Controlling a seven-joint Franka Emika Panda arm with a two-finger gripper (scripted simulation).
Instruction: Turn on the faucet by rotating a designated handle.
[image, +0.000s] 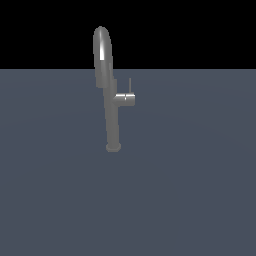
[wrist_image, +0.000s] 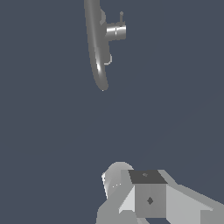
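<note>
A: Nearest the wrist camera, what is shown?

B: The end effector (wrist_image: 144, 192), seen only as grey blocks at the frame's edge. Its fingertips are not resolved, so whether it is open or closed cannot be told. It grips nothing visible and sits well apart from the faucet. It does not appear in the exterior view.

A: And beyond it?

B: Bare floor (image: 200, 200), then the faucet (image: 111, 110), standing upright on its small collar. A short stub projects toward the exterior view's right. The handle (image: 130, 85), a very thin rod, rises upright from the stub's end; the wrist view shows it too (wrist_image: 121, 17).

A: What could go wrong from here?

B: Probably mis-targeting. The rod is slim and stands just beside the thick spout, so an approach slightly off line would likely meet the tube or stub instead. A glancing push may also slide off the rod without rotating it.
</note>
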